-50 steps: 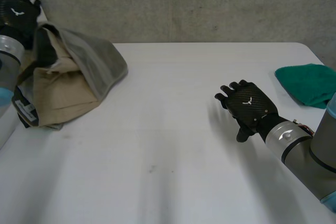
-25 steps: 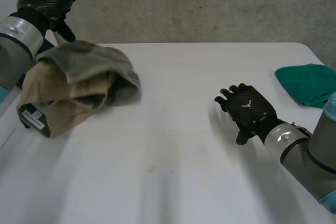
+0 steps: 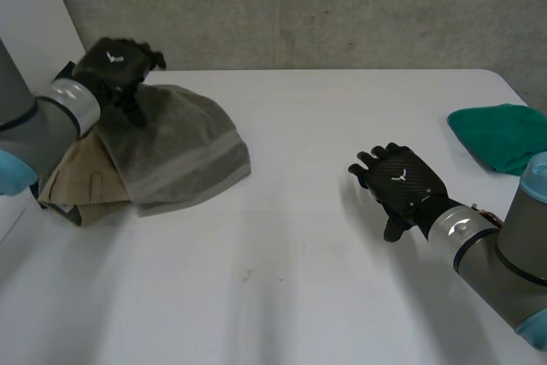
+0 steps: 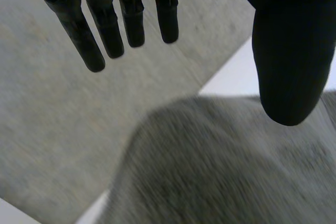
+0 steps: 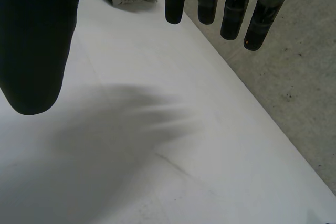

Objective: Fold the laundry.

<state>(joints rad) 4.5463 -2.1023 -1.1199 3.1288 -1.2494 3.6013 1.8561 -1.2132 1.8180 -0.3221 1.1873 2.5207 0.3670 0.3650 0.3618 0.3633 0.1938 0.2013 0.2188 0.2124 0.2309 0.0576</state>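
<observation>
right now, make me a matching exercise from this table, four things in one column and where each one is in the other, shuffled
Things:
1. grey towel
2. tan garment
3. green cloth
4. right hand

Places:
a. open, above a bare part of the table
b. by the table's right edge
c. partly under another cloth
d. top of the pile, next to the left hand

Pairs: 1-d, 2-c, 3-b, 4-a
</observation>
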